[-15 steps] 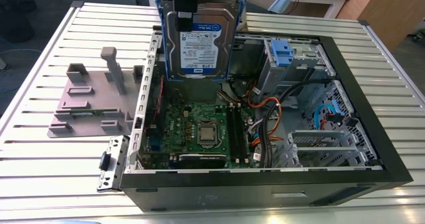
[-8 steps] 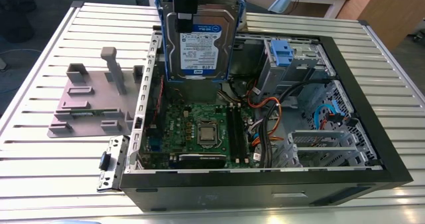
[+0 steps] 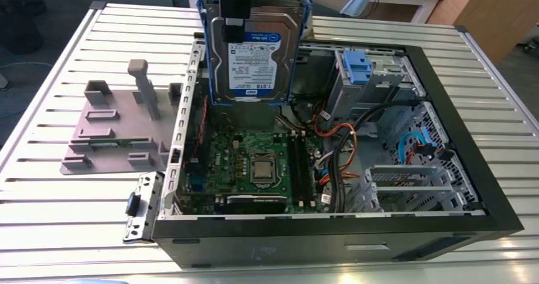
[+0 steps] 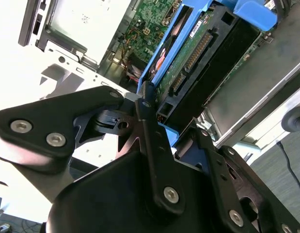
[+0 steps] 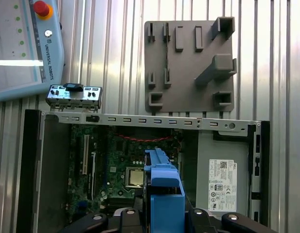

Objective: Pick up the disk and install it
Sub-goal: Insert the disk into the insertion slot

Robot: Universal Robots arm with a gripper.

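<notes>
Disk [image 3: 252,60] hangs upright in our gripper [image 4: 162,114], label facing the exterior view, lifted clear above the open case [image 3: 471,170] and over its motherboard [image 3: 252,164]. Our fingers [image 4: 150,131] are clamped on its upper end, where the blue bracket [image 4: 164,63] frames it, with the connector edge showing in the second wrist view. We judge it dense and rigid for its size, a metal slab that won't flex but dislikes knocks; the bracket's plastic rails would give, so the hold belongs on the drive's firm sides or end. Beside the case, on the slatted table [image 3: 50,233], sits a grey fixture plate [image 3: 118,129].
</notes>
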